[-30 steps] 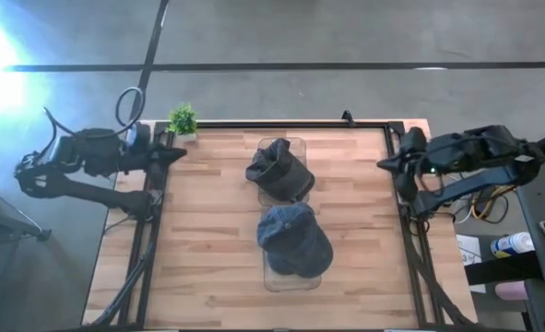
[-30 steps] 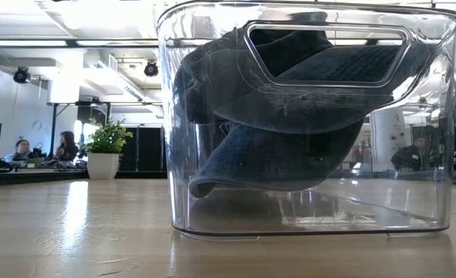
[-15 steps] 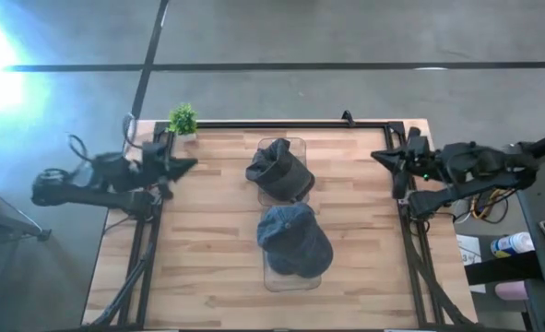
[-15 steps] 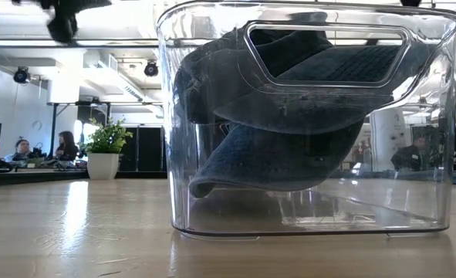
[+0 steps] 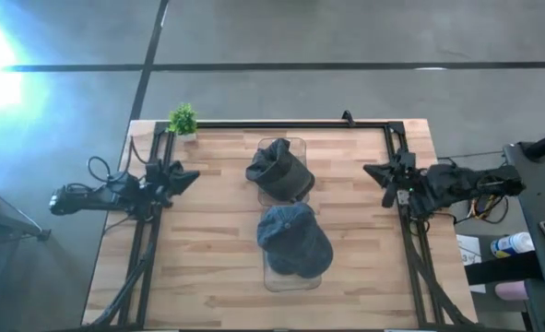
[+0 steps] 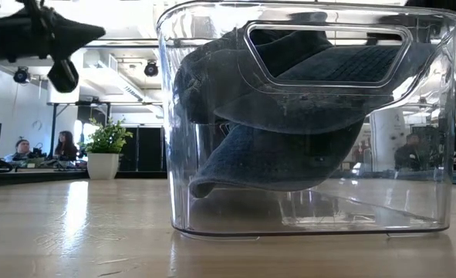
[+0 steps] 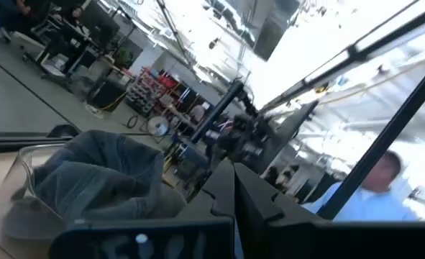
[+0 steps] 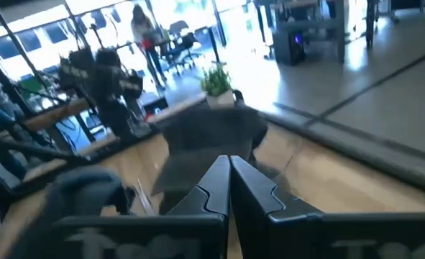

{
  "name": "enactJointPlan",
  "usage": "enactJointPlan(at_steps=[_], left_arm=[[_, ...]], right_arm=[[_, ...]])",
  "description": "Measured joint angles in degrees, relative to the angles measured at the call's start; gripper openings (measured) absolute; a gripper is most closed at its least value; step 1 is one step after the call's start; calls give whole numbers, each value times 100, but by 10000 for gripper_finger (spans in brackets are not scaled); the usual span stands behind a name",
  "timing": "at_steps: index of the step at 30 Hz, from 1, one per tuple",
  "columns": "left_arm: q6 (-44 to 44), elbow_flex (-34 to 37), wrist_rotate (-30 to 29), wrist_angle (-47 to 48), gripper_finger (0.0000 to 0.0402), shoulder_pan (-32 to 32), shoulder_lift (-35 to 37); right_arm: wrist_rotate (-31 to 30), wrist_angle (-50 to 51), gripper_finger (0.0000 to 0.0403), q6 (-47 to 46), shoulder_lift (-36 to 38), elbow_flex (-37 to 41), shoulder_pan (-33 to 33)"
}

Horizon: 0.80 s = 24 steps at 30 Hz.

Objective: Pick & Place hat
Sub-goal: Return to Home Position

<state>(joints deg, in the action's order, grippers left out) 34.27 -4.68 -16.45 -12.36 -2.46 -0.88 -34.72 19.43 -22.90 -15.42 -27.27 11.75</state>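
**Homing the arms**

The gray cap (image 5: 279, 171) lies in the far bin (image 5: 297, 143) and the blue cap (image 5: 294, 242) in the near bin (image 5: 290, 281) on the bench (image 5: 207, 267). The left pincer (image 5: 187, 173) and right pincer (image 5: 372, 171), both closed, sit at opposite edges. Retract each smoothly, clear of the bins.

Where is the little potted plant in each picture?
High view: the potted plant sits at the table's top-left corner, up from the left gripper.
Low view: far back, left of the clear bin of blue caps.
Left wrist view: not in it.
Right wrist view: beyond the right gripper and the gray cap, at the table's far edge.
Shared landmark: that bin, lower middle of the high view.
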Motion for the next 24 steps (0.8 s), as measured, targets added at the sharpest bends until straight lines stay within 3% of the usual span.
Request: enactJointPlan(at_steps=[8,16,20,24], left_arm=[[500,340,7,-1,0,-4,-28],[-119,417,99,474,0,-26,-32],[-399,417,-148,914,0,-31,-35],[-644,419,-308,895,0,-9,-180]], right_arm=[[50,-964,9,-186,583,1199,22],[0,-1681,9,1073,1043,2072,39],[-653,-2358,9,1802,1252,2666,35],[-1392,-2316,9,2078,1195,2663,-5]])
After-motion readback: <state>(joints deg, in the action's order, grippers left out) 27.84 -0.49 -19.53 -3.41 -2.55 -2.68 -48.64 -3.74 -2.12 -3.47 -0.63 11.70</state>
